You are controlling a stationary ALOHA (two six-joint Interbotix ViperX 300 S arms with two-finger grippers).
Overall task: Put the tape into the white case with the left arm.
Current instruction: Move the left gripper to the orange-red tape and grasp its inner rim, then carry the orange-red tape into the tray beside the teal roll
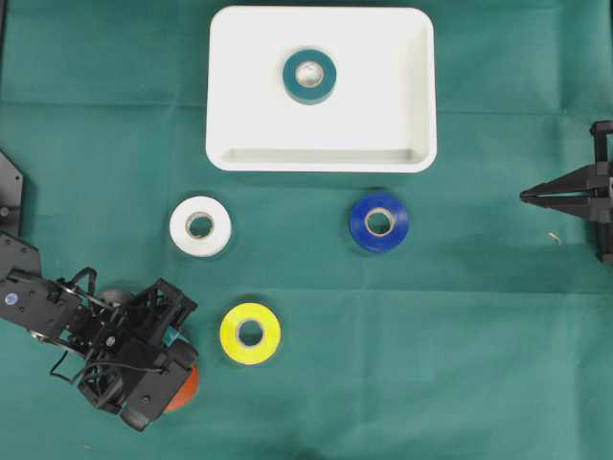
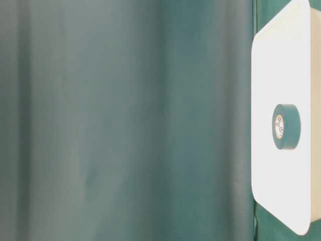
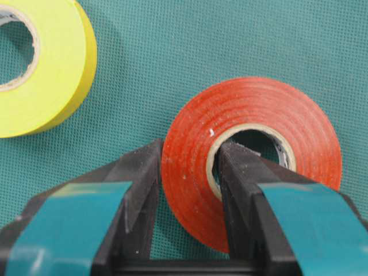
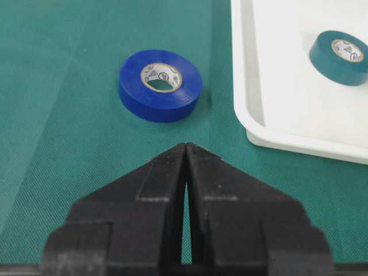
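Observation:
My left gripper (image 3: 190, 150) is shut on a red tape roll (image 3: 253, 109): one finger presses the roll's outer side, the other sits inside its core. Overhead, that roll (image 1: 184, 388) peeks out from under the left arm (image 1: 115, 340) at the lower left. The white case (image 1: 383, 125) lies at the top centre with a teal tape roll (image 1: 308, 77) inside it. In the table-level view the case (image 2: 281, 60) and the teal roll (image 2: 287, 126) show at the right. My right gripper (image 4: 187, 146) is shut and empty, parked at the right edge (image 1: 527, 196).
A yellow tape roll (image 1: 250, 333) lies just right of the left gripper, also seen in the left wrist view (image 3: 40, 69). A white roll (image 1: 200, 226) and a blue roll (image 1: 379, 221) sit below the case on the green cloth (image 1: 431, 335). The blue roll (image 4: 160, 85) lies ahead of the right gripper.

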